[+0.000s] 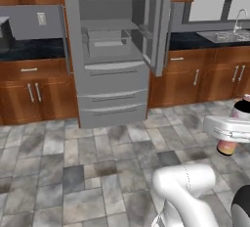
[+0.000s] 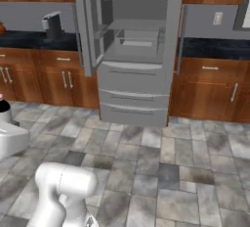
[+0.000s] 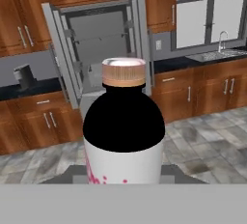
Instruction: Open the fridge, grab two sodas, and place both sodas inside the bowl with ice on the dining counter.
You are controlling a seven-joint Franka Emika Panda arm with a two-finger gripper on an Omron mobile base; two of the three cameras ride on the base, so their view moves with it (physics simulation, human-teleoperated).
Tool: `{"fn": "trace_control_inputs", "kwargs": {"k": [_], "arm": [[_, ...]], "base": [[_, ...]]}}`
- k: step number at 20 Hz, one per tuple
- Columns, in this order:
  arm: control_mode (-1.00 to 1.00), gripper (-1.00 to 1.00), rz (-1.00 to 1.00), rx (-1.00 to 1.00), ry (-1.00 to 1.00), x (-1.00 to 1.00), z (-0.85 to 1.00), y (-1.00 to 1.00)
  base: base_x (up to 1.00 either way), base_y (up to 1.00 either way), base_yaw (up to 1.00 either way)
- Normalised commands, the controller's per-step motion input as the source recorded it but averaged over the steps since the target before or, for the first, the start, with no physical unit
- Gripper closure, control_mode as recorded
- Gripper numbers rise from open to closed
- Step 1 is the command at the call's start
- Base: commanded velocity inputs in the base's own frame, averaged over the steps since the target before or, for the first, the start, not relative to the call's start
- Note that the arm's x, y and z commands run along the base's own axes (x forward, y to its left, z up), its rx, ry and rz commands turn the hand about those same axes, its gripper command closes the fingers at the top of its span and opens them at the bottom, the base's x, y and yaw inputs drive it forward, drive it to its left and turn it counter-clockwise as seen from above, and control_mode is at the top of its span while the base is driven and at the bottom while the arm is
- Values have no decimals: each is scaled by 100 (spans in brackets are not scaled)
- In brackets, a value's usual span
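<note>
the fridge (image 1: 113, 50) was pictured with both upper doors swung wide, its grey shelves laid bare and its lower drawers shut, set between runs of reddish-brown cabinets (image 1: 29, 91) with black tops along the back wall. well in front of the fridge, out over the grey tiled floor (image 1: 73, 172), a soda bottle (image 3: 123, 131) was seen held close before the hand camera, its black shoulder and white, pink-flecked label blocking the lower part of the fridge in that view; the end turned to the camera was tan and pink. in the left base view the same bottle (image 1: 234, 128) was caught at the right edge of the frame, to the right of the fridge and nearer the camera, with a black band above and a pink-orange end below the white hand. the pincer (image 1: 233, 129) was taken to be clamped on the bottle, though its fingertips were hidden behind the bottle and could not be made out. in the right base view a dark part of the bottle (image 2: 4, 106) was glimpsed at the left edge, above the white hand. a sink with a tap (image 1: 229, 34) was shown on the counter to the right of the fridge, under a window (image 3: 207, 18). a dark appliance (image 2: 52, 25) was seen on the counter to the fridge's left.
</note>
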Motion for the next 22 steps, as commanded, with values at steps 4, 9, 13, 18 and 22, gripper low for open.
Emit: {"fn": "trace_control_inputs", "kwargs": {"k": [4,9,13,18,22], "arm": [[100,100,0,0,0,0,0,0],[100,100,0,0,0,0,0,0],[100,100,0,0,0,0,0,0],[100,100,0,0,0,0,0,0],[100,100,0,0,0,0,0,0]], "base": [[-100,11,-6],[-100,13,-8],[-100,3,-8],[-100,0,-8],[-100,-1,-9]]}}
